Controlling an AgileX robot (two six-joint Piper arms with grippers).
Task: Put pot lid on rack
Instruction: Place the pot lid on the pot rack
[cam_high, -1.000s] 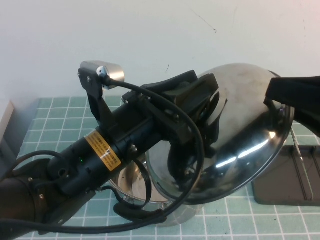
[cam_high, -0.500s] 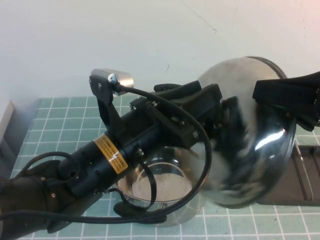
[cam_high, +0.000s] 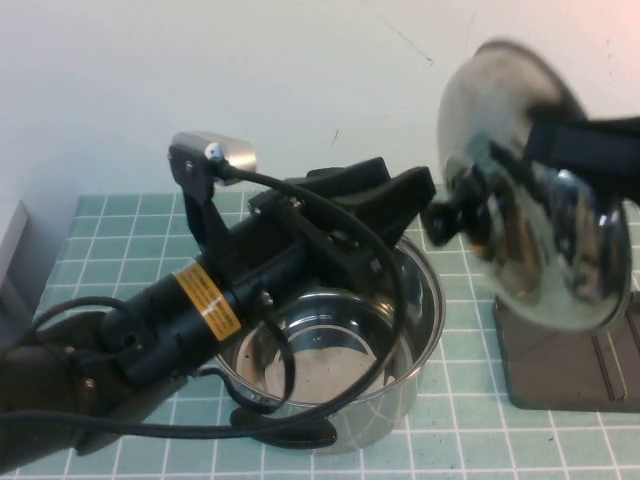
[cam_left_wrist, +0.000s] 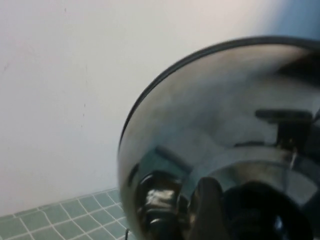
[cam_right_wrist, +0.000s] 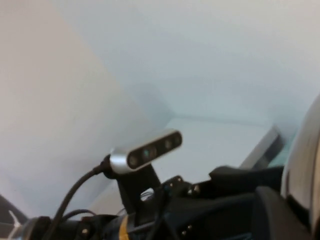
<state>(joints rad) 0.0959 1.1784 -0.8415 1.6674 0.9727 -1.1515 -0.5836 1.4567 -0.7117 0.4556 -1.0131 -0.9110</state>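
Even, soft room light falls from above, leaving the wall pale and flat. The pot lid (cam_high: 535, 190) is smeared by motion blur, with bright glare streaks across its steel. The pot (cam_high: 345, 355) catches softer glints inside its bowl. Both wrist views are hazy and out of focus up close.

The lid (cam_high: 535, 190) is motion-blurred and is behind the right gripper (cam_high: 560, 150); the left gripper (cam_high: 425, 205) fingertips are unclear.
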